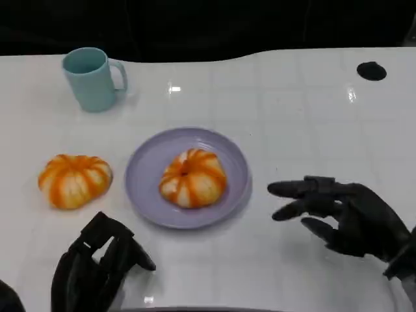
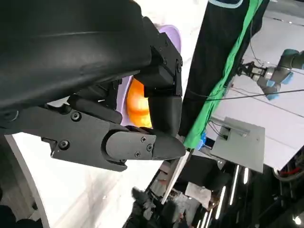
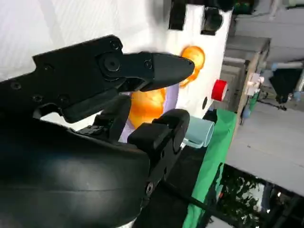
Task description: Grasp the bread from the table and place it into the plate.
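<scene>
One bread [image 1: 192,177] sits in the plate [image 1: 146,170], so that job looks done. The right hand [image 1: 344,214] moves beside it, fingers closing, holding nothing. The left hand [image 1: 97,266] rests curled, empty.

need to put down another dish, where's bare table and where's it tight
Widest bare patch: the white table right of the purple plate, between the black spot and the right hand. Another lies between the teal mug and the plate. Tight: the loose bread sits close beside the plate, left hand just below.
</scene>
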Tool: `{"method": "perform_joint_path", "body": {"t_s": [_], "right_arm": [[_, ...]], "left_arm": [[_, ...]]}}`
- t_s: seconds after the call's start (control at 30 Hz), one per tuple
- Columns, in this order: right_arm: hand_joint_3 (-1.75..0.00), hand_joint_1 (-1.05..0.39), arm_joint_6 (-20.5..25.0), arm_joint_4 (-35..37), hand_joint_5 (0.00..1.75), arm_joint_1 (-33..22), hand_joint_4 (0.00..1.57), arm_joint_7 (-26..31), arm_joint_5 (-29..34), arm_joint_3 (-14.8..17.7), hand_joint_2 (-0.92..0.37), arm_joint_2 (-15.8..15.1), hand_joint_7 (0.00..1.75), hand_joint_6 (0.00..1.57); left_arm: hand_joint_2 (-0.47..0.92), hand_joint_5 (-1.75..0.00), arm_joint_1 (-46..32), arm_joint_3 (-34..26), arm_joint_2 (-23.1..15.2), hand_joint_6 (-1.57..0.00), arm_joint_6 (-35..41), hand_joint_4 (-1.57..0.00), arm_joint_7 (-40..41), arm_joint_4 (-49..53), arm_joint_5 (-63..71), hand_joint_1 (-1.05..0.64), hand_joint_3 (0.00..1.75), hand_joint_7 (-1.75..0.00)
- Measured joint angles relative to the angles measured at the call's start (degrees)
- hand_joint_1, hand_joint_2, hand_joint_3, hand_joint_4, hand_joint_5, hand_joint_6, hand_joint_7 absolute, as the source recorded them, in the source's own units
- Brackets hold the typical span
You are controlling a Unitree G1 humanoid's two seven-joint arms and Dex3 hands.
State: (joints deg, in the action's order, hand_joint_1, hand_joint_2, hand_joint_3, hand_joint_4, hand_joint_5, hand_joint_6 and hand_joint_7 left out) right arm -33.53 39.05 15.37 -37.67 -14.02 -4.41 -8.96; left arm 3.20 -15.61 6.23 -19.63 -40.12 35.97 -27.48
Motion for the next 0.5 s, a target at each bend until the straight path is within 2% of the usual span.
{"method": "perform_joint_path", "body": {"t_s": [0.07,0.23,0.27,0.4,0.5], "right_arm": [[-0.41,-0.58,5.08,-2.93,1.47,-2.72,0.46,-0.42,-2.76,1.42,-0.92,0.71,1.22,0.50],[-0.41,-0.55,15.74,-8.36,1.68,-7.23,0.56,-1.67,-9.62,4.70,-0.92,3.01,1.38,0.56],[-0.41,-0.55,17.80,-9.14,1.72,-7.67,0.59,-2.04,-10.79,5.46,-0.92,3.35,1.46,0.55],[-0.40,-0.52,24.21,-11.93,1.74,-9.16,0.68,-2.13,-13.91,7.91,-0.92,4.63,1.70,0.51],[-0.41,-0.51,26.31,-12.90,1.75,-9.49,0.72,-2.12,-14.39,8.77,-0.92,5.24,1.74,0.51]], "left_arm": [[0.92,-1.75,-0.04,-0.03,-0.10,-0.52,-0.02,-0.63,0.00,-0.02,0.00,-0.56,0.26,-1.52],[0.92,-1.75,-0.09,-0.02,-0.14,-0.52,-0.02,-0.63,-0.01,-0.19,0.00,-0.56,0.26,-1.52],[0.92,-1.75,-0.09,-0.03,-0.16,-0.52,-0.02,-0.63,-0.02,-0.19,0.00,-0.56,0.26,-1.52],[0.92,-1.75,-0.09,-0.25,-0.77,-0.52,-0.01,-0.63,-0.18,-0.19,-0.07,-0.57,0.25,-1.51],[0.92,-1.75,-0.10,-0.34,-1.30,-0.53,0.01,-0.63,-0.21,-0.19,-0.12,-0.58,0.24,-1.51]]}}
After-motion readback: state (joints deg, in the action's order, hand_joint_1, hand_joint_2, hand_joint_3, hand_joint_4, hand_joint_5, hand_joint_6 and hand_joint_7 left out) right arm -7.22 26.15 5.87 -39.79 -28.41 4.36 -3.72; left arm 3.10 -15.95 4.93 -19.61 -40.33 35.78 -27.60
